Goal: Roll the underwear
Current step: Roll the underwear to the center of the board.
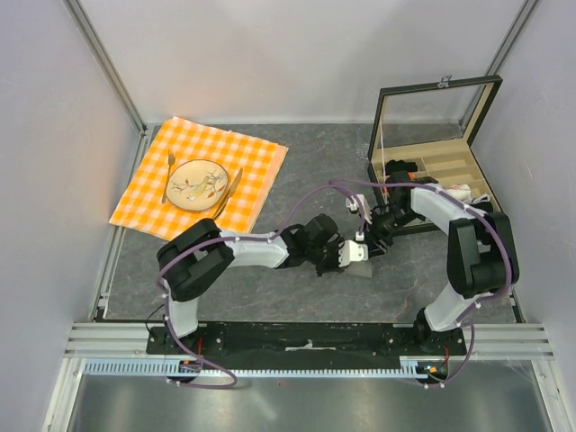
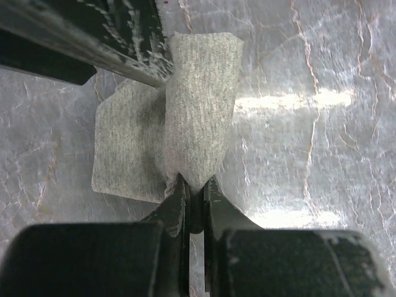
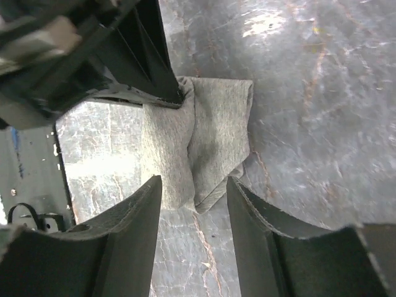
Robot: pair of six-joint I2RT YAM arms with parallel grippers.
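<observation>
Left hand (image 2: 193,197), at frame bottom, pinched the near end of the soft grey cloth underwear (image 2: 201,105), which ran lengthwise up-frame on the dark table (image 2: 322,185). Right hand (image 3: 193,185) gaped open astride its far end.

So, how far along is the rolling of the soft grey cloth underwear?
Done: most of the soft grey cloth underwear is bunched into a thick roll on the dark marbled table. In hand: the left gripper pinches one end, and the right gripper is open at the other end. Left: a flat flap beside the roll is not yet rolled in.
</observation>
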